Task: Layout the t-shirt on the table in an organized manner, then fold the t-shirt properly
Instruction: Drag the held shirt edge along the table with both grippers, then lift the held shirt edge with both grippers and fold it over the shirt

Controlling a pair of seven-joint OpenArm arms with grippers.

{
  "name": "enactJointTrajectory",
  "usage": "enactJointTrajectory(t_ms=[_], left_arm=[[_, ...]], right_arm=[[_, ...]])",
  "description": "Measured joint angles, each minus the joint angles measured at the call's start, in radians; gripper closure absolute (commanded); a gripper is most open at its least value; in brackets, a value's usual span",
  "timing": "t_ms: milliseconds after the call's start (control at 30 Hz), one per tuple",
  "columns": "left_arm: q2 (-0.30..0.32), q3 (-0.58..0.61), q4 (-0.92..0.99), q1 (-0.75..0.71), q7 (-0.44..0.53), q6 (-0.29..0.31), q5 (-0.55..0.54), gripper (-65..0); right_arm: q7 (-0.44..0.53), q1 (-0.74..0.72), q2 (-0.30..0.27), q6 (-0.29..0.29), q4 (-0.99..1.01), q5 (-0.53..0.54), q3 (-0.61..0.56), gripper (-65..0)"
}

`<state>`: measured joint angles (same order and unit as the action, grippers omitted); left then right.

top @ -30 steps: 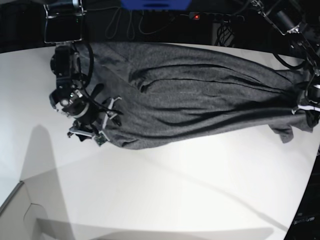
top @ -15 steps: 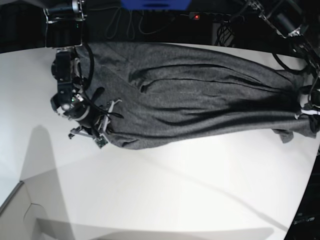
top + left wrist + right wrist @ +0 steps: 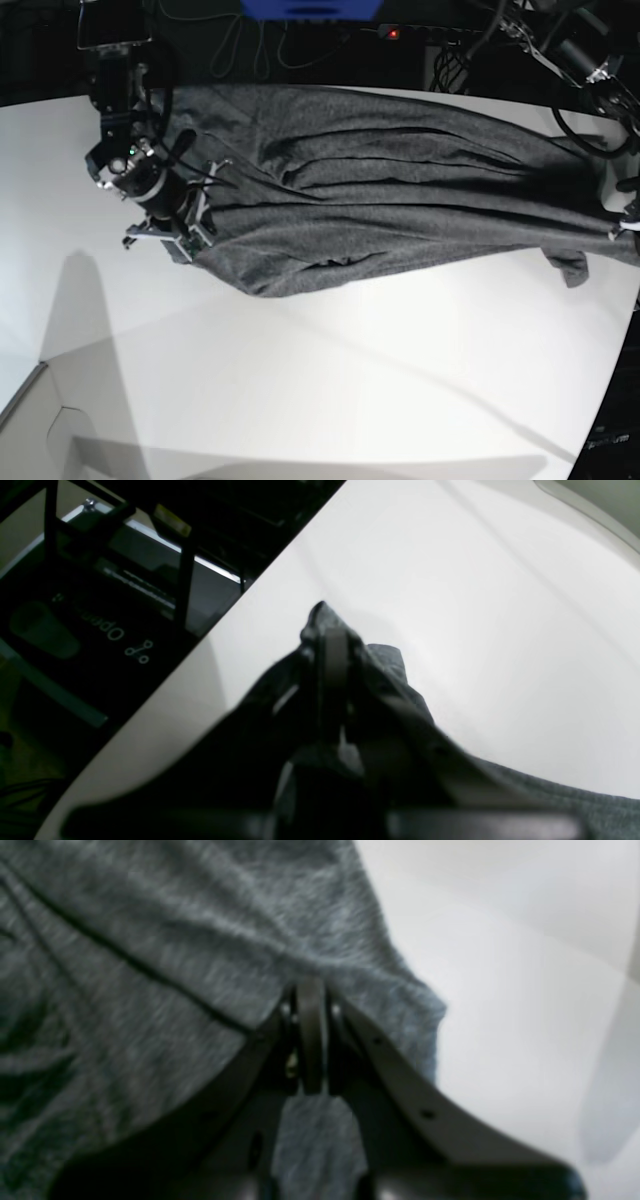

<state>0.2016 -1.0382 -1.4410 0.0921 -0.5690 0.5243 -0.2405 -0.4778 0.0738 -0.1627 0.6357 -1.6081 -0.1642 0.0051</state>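
Note:
The dark grey t-shirt (image 3: 400, 190) hangs stretched in long folds across the back of the white table (image 3: 300, 380), between my two grippers. My right gripper (image 3: 190, 236) is at the shirt's left end. In the right wrist view the right gripper (image 3: 310, 990) is shut on a pinch of the t-shirt (image 3: 150, 940) near its edge, beside bare table (image 3: 525, 990). My left gripper (image 3: 627, 228) holds the shirt's right end at the table's rim. In the left wrist view the left gripper (image 3: 334, 645) is shut with t-shirt (image 3: 392, 656) bunched around it.
The table's right edge (image 3: 240, 610) runs just beside my left gripper, with a dark rack (image 3: 100, 580) beyond it. A power strip with a red light (image 3: 394, 33) and cables lie behind the table. A pale box corner (image 3: 40, 410) shows at the front left.
My right gripper has shut on the shirt's left end. The cloth is pulled tauter. My left gripper has shifted slightly right.

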Motion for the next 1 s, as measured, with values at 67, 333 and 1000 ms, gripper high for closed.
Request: enactJointTrajectory(t_ms=[67,333,1000], left_arm=[[0.000,0.000,0.000,0.000,0.000,0.000,0.000,-0.1],[-0.002,0.000,0.000,-0.001,0.000,0.000,0.000,-0.1],[-0.003,0.001,0.000,-0.005,-0.004,0.000,0.000,-0.1]], right_arm=[[0.000,0.008,0.000,0.000,0.002,0.001,0.001,0.0],[-0.006,-0.052,0.000,-0.001,-0.005,-0.001,0.004,-10.8],[0.003,-0.370,0.061,-0.003,0.468,0.005,-0.041,-32.4]])
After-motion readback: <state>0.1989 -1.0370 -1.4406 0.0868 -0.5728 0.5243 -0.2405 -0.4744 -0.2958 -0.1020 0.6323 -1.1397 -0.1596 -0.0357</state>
